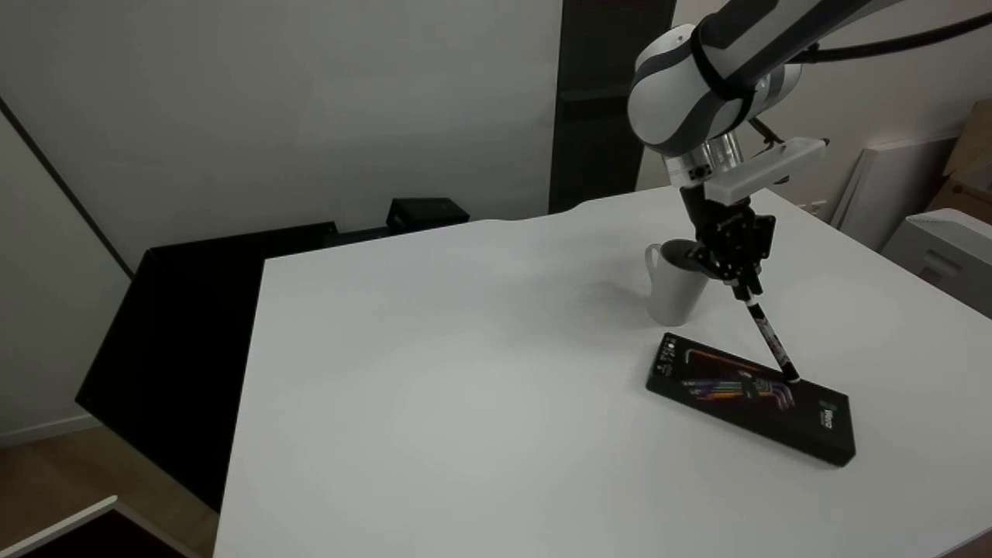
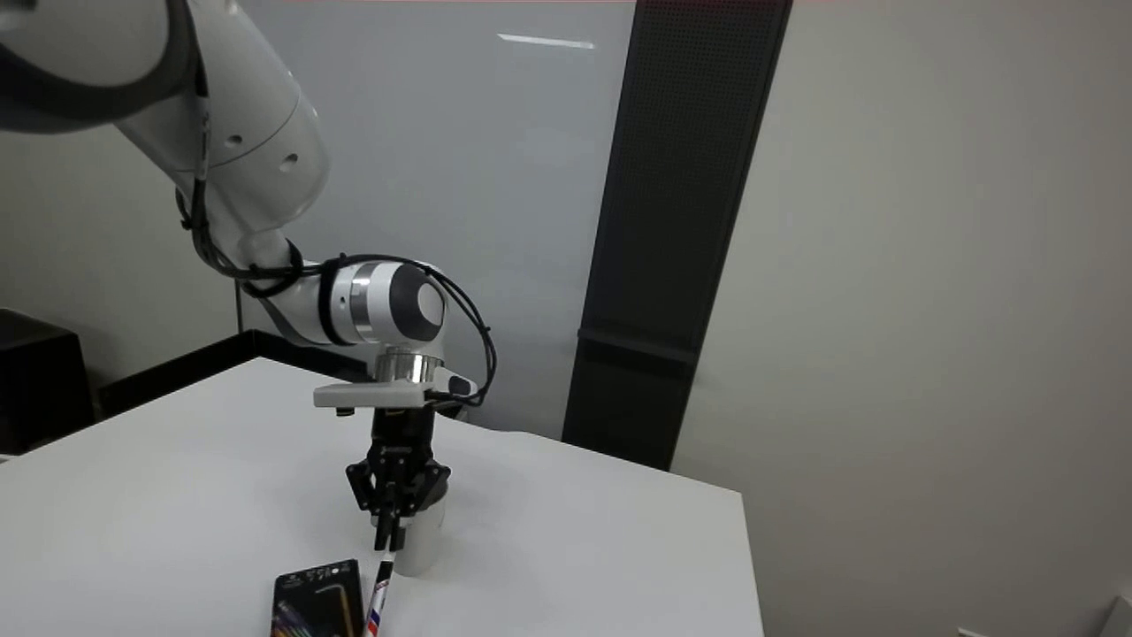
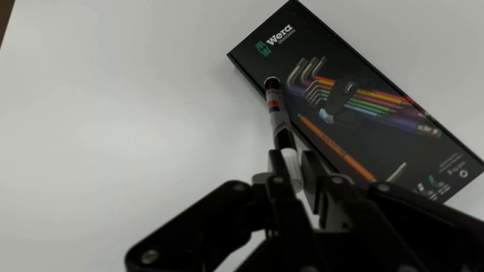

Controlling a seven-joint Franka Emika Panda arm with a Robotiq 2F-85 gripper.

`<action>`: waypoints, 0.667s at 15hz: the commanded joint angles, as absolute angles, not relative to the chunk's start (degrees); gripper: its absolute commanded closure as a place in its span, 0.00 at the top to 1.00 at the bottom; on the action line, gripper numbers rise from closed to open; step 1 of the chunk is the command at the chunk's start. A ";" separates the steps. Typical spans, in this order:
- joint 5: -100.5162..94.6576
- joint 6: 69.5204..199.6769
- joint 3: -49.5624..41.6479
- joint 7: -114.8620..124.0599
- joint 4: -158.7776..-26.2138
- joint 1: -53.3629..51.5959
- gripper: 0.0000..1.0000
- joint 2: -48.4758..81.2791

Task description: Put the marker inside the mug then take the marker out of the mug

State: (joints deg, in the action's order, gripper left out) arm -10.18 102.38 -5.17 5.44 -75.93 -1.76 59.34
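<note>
The claw (image 3: 292,168) pinches the marker (image 3: 278,109) by a long edge of the black case (image 3: 351,102)

Black and hinged, the claw fills the bottom of the wrist view, its two fingers (image 3: 279,166) closed around the white section of the marker. From there the marker tilts down toward the black case, its dark body wrapped in a light label with red and blue bands. The lower end lines up with one long edge of the black case, closer to the end with the Wera lettering (image 1: 828,415); whether it touches the case or hangs just clear, I cannot tell.

The black case lies flat on the white desk (image 1: 434,387), its cover printed with hex keys in several colours. The mug (image 1: 673,298), plain white with a dark inside, stands upright near the other end of the black case, apart from it. In both exterior views the claw hides part of the mug. The marker is outside the mug, on the side toward the black case.

Higher than the black case, the arm (image 1: 670,101) reaches in, with a pale bar (image 1: 763,172) mounted just over the claw. Well apart from the black case, past the desk's edge, are a black box (image 1: 425,213) and a tall dark panel (image 1: 608,101)
</note>
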 commanded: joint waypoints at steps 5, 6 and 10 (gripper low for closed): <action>-12.31 103.56 -5.38 5.83 -72.63 -3.94 0.07 60.93; -12.38 104.14 -5.39 5.76 -72.86 -3.95 0.07 60.77; -12.64 104.51 -6.74 6.28 -73.81 -2.90 0.07 59.67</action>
State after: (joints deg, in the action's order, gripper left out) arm -11.77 104.41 -5.53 5.49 -74.24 -3.73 60.02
